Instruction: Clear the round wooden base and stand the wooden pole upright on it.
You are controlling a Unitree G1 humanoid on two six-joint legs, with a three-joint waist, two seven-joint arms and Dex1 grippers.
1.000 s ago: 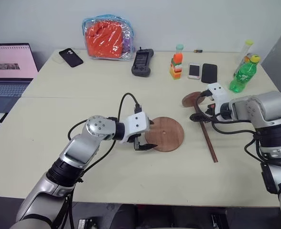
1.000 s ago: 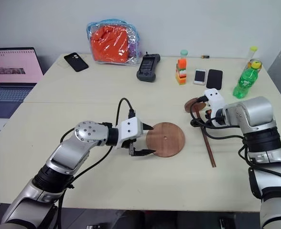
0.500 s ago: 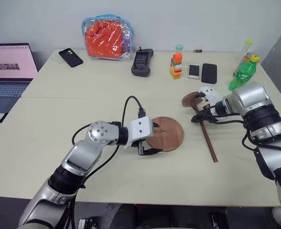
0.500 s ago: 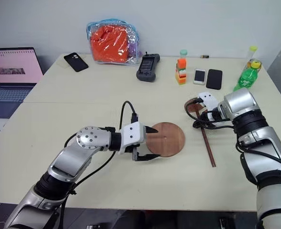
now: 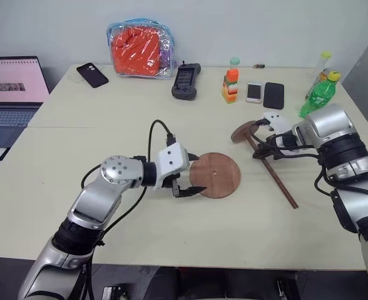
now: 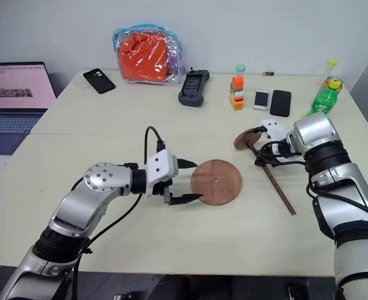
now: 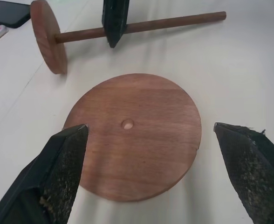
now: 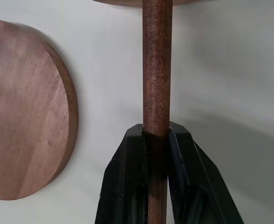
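The round wooden base [image 5: 215,175] lies flat at the table's middle, bare, with a small hole at its centre [image 7: 126,124]. My left gripper [image 5: 196,174] hovers at its left edge, open, well above the table, holding nothing. The wooden pole [image 5: 275,178] lies slanting to the right of the base. Its end disc [image 5: 241,131] is on edge at the far end. My right gripper [image 5: 261,150] is shut on the pole's rod [image 8: 157,70] a short way from that disc.
Along the table's far side are an orange bag [image 5: 140,49], a black phone [image 5: 92,74], a black handset [image 5: 186,81], a toy stack [image 5: 231,84], two phones [image 5: 264,94] and a green bottle [image 5: 315,97]. A laptop [image 5: 12,84] stands at the far left.
My right gripper has shut on the pole and swung it: the disc end moved left, the free end right. My left gripper drew back slightly from the base.
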